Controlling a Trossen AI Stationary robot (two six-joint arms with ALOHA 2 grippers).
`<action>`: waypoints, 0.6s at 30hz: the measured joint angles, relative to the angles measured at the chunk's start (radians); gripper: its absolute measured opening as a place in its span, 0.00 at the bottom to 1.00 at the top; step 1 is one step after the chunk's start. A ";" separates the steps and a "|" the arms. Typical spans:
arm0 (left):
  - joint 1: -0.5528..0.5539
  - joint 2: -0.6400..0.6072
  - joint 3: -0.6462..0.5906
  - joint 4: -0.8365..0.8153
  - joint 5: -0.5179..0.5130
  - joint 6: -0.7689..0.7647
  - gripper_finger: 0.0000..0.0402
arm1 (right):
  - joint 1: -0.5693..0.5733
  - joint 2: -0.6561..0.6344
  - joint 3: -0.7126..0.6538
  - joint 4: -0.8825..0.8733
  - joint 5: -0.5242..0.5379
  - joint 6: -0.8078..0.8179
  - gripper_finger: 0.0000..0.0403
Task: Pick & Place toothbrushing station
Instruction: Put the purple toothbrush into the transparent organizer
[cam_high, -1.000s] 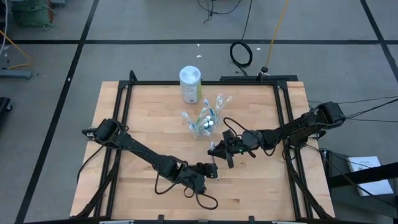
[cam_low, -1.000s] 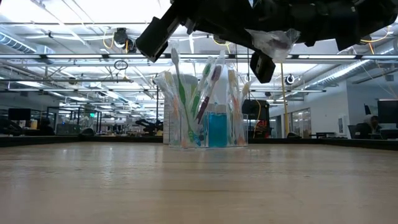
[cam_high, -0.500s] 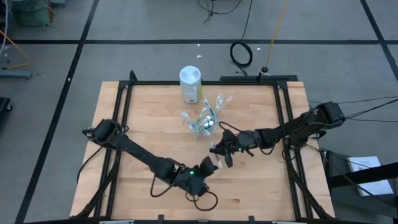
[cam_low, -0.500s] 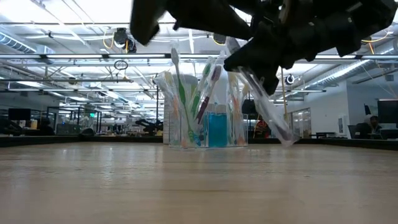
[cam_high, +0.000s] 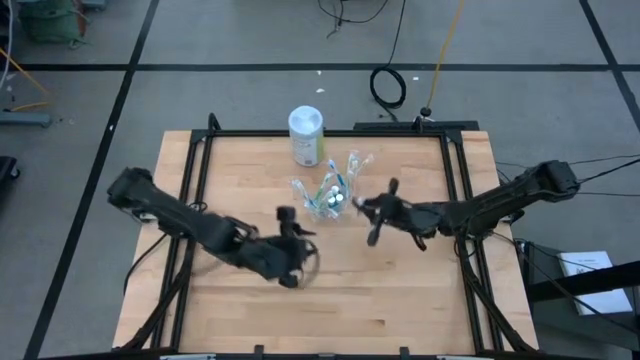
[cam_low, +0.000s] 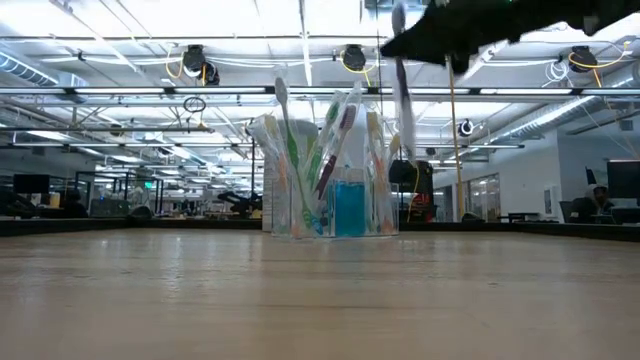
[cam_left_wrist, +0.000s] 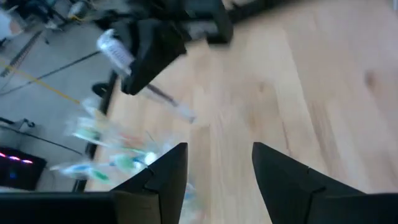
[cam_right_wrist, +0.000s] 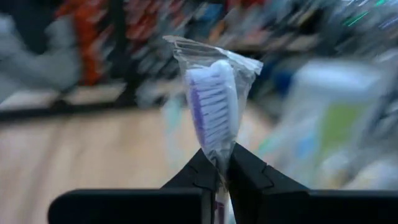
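The left gripper (cam_high: 297, 228) has pulled back toward the table's middle, fingers spread and empty, while the right gripper (cam_high: 362, 205) has carried a wrapped toothbrush (cam_right_wrist: 213, 109) up beside the clear cup (cam_high: 325, 200) — clamped tight on its handle, bristles upward — just short of the brushes and small bottles of blue liquid already standing inside.

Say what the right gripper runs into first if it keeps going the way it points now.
Probably the clear cup of toothbrushes: the right gripper, shut on a wrapped toothbrush, points toward it from close by. Depth is unclear; it may pass above the rim.
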 joint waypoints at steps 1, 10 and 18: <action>0.003 -0.032 0.000 0.007 -0.001 -0.018 0.46 | 0.001 0.000 0.000 0.060 0.050 -0.048 0.03; 0.027 -0.248 0.000 0.009 -0.007 -0.078 0.46 | -0.108 0.171 0.001 0.462 0.075 -0.305 0.04; 0.027 -0.298 0.000 -0.051 -0.008 -0.133 0.46 | -0.223 0.340 0.000 0.561 0.074 -0.300 0.04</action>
